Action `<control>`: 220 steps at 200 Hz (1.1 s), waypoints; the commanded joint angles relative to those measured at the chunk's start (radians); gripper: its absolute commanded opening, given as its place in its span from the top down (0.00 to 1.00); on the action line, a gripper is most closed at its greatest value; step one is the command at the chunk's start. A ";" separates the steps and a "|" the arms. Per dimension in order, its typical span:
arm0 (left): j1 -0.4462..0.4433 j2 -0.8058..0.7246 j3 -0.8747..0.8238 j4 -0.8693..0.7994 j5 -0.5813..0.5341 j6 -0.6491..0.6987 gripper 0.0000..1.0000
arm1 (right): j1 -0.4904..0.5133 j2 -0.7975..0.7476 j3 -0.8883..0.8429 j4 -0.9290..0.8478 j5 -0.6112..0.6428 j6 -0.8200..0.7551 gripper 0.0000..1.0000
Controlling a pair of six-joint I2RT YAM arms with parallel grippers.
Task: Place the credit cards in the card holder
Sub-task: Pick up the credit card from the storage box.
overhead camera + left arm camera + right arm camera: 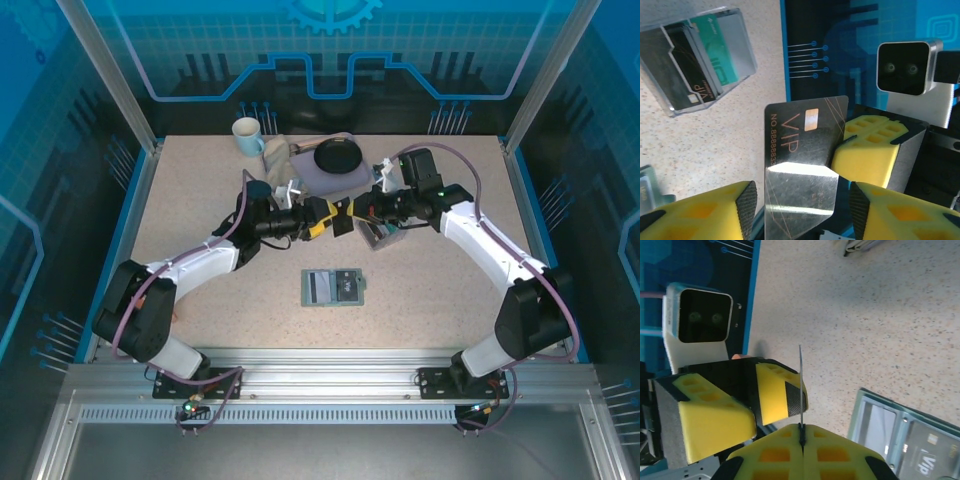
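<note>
Left wrist view: left pincer [801, 205] half-wide astride the VIP card [800, 145] — right pincer [801, 432] clamps it beyond the card holder [333, 287]; we close squarely after releasing.

— The card holder [333, 287]?
— Open, flat, pale teal inside, a slotted card [925, 460] in it.
— Others?
— A dark VIP card [800, 150] is held on edge beyond it; a teal card [715, 55] and a black card [687, 75] stand nearby.
</note>
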 commanded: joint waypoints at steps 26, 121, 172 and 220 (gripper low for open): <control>0.005 0.015 0.024 0.054 0.044 -0.032 0.52 | -0.028 -0.023 -0.046 0.120 -0.119 0.082 1.00; 0.004 0.011 0.023 0.070 0.040 -0.036 0.89 | -0.030 -0.026 -0.084 0.183 -0.215 0.104 0.85; 0.005 0.017 0.015 0.094 0.048 -0.043 0.92 | -0.039 -0.026 -0.091 0.185 -0.243 0.096 0.81; 0.005 0.022 -0.003 0.183 0.068 -0.098 0.99 | -0.053 -0.022 -0.120 0.242 -0.251 0.138 0.76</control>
